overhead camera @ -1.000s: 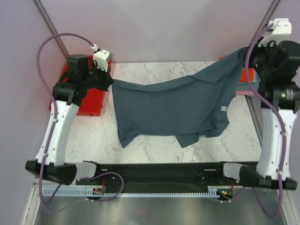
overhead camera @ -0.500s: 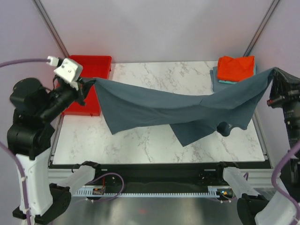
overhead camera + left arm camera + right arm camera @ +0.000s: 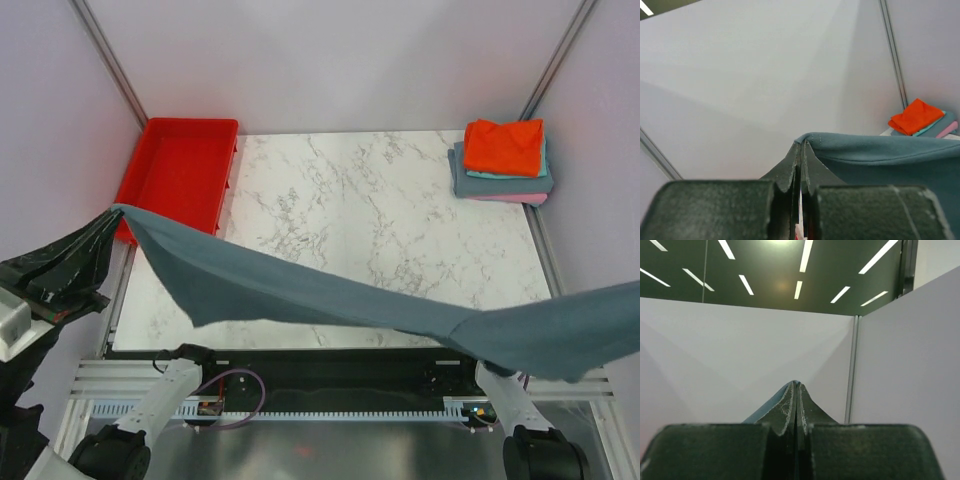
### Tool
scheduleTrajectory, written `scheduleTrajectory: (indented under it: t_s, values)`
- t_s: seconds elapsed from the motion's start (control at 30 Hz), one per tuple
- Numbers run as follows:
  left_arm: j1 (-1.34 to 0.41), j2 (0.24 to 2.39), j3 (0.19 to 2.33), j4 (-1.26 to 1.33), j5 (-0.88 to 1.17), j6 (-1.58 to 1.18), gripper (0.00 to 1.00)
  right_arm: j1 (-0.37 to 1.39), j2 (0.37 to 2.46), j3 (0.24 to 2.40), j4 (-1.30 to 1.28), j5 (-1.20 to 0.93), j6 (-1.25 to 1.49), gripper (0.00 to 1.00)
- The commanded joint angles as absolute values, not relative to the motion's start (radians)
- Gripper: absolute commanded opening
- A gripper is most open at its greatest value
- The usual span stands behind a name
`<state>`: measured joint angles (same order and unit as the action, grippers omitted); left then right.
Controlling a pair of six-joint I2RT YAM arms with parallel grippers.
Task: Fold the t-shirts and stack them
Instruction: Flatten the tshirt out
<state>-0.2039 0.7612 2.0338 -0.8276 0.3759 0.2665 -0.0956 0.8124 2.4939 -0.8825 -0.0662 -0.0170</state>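
The large slate blue-grey t-shirt (image 3: 400,310) hangs stretched in the air across the near part of the table, high and close to the top camera. My left gripper (image 3: 108,222) is shut on its left corner; the left wrist view shows the fingers (image 3: 802,146) pinching the hem, with the cloth (image 3: 885,162) running off to the right. My right gripper (image 3: 796,385) is shut on a thin blue-grey edge (image 3: 765,407); it lies beyond the right edge of the top view. A folded stack with the orange-red shirt (image 3: 505,145) on top sits at the back right.
The red plastic tray (image 3: 185,160) stands at the back left on the marble table (image 3: 380,200). The folded stack (image 3: 917,117) also shows in the left wrist view. Grey booth walls enclose the back and both sides.
Both arms have risen and pulled back toward the near edge. The blue-grey shirt has left the table and now hangs taut between them. The right arm has moved out of the top view.
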Motion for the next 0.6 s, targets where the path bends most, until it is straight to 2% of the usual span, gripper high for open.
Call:
scheduleTrajectory:
  t_s: [0.0, 0.23, 0.37, 0.57]
  values:
    - [-0.183, 0.810, 2.069, -0.792, 0.357, 0.267, 0.02, -0.095, 0.841, 2.451, -0.881, -0.009, -0.075, 0.00]
    - [-0.181, 0.851, 1.910, -0.821, 0.126, 0.360, 0.02, -0.005, 0.885, 2.224, -0.795, 0.199, -0.124, 0.00]
    - [-0.181, 0.890, 1.836, -0.813, 0.159, 0.341, 0.02, 0.080, 0.934, 2.104, -0.756, 0.242, -0.167, 0.00]
    - [-0.181, 0.968, 1.767, -0.793, 0.135, 0.360, 0.02, 0.080, 0.997, 1.938, -0.655, 0.196, -0.204, 0.00]
